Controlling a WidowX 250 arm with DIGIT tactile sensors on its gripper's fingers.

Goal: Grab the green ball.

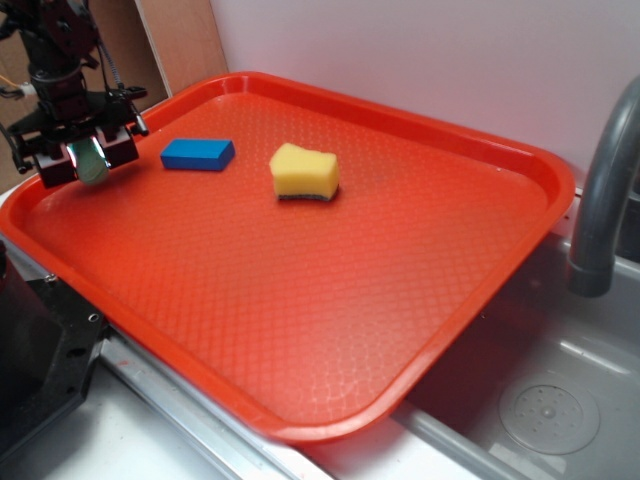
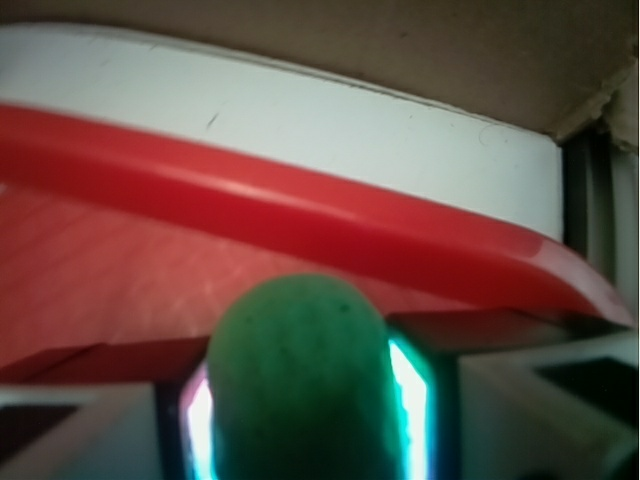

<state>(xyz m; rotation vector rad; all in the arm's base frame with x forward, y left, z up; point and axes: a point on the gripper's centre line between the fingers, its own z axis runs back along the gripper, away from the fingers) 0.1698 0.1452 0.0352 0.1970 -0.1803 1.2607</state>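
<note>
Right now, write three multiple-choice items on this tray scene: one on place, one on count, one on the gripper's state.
1. Where is the small pale green yarn ball?
A. Between the gripper's fingers
B. On top of the yellow sponge
C. Down in the sink

2. How many loose things lie on the red plastic tray?
A. Four
B. Two
C. None

3. How does the gripper stand?
A. Wide open and empty
B. Out of sight
C. Shut on the ball

Answers: 1 A, the wrist view shows the ball held between the fingers. 2 B, only the blue rectangular block and the yellow sponge lie there. 3 C, both fingers press on the ball's sides.
</note>
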